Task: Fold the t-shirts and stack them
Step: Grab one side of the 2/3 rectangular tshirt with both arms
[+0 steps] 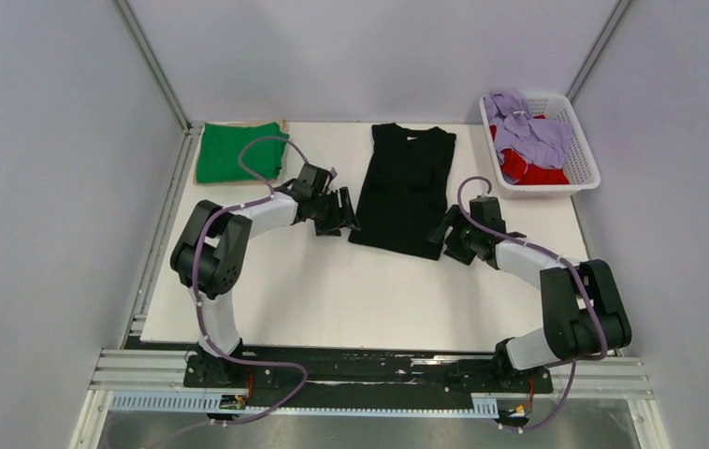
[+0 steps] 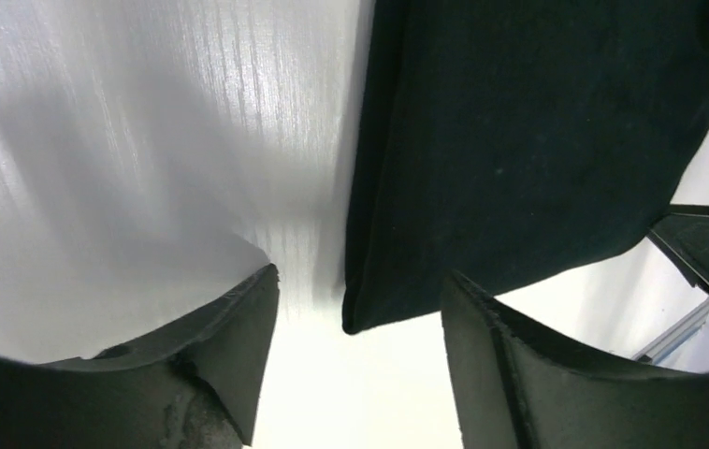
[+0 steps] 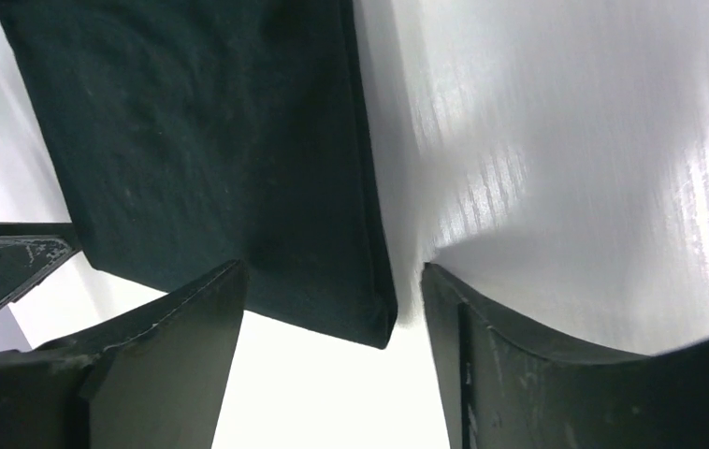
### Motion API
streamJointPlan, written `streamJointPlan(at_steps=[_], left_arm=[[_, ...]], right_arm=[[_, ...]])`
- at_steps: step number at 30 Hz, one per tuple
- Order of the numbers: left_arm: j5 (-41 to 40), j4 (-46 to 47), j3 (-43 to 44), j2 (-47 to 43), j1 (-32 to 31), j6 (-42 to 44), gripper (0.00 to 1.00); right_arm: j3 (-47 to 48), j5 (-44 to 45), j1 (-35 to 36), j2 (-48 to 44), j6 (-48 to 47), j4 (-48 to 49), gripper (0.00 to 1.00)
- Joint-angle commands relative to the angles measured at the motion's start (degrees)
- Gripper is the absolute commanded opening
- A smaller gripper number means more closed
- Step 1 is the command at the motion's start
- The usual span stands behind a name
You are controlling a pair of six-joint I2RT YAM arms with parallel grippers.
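While both our arms reach in over the white table (image 1: 332, 290), the black tee (image 1: 405, 187) lies flat near its middle. It is folded into a long narrow panel, with the collar at the far end and the hem toward us. Our left gripper (image 1: 340, 213) sits low at the near left corner of that panel. Our right gripper (image 1: 446, 234) sits low at the near right corner, so the two face each other across the hem.

From the left wrist we see the fingers (image 2: 229, 327) well apart, with the tee's corner and bare table showing in the gap between them. Nothing is clamped. The right wrist view mirrors this: its fingers (image 3: 173, 346) stand apart, the tee's other near corner lies in the gap, and the cloth is not pinched. Whether any fingertip touches the table or the fabric we cannot tell. Each wrist view also catches a dark part of the opposite gripper beyond the hem.

At the far left corner of the table lies the green tee (image 1: 238, 154), folded into a neat rectangle, well apart from the black one. At the far right stands the white basket (image 1: 549, 191). In it a lavender tee (image 1: 528, 131) is heaped loosely on top of a red tee (image 1: 519, 168), both unfolded.
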Motion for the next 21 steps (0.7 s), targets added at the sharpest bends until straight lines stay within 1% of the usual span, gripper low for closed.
streamJointPlan(at_steps=[1,3,7,10,17,21], left_arm=[[1.87,0.61,-0.59,1.88,-0.37,-1.3,0.68],[0.82,-0.41,-1.05,1.97,-0.98,-1.12,0.66],[-0.43,-1.49,-2.31,2.29,-2.06,-1.2,0.63],[-0.91,-2.8,-2.51,3.03,-2.71,-1.4,0.57],[-3.48,-5.64,-2.06,3.37,-3.88,-0.56,0.45],[-4.73,-6.18,-1.45,4.19,-3.9,-0.47,0.43]], right_arm=[[-1.08,1.66,1.1,1.33,3.55,1.58,0.69],[-1.44,1.88,1.53,1.9,4.0,1.27,0.66],[-1.89,2.06,2.57,2.02,3.81,-0.8,0.53],[-2.2,2.18,3.39,1.62,3.42,-3.22,0.44],[-2.85,4.89,5.1,0.87,3.12,-8.63,0.38],[-3.62,5.77,5.19,-0.68,2.38,-9.97,0.38]])
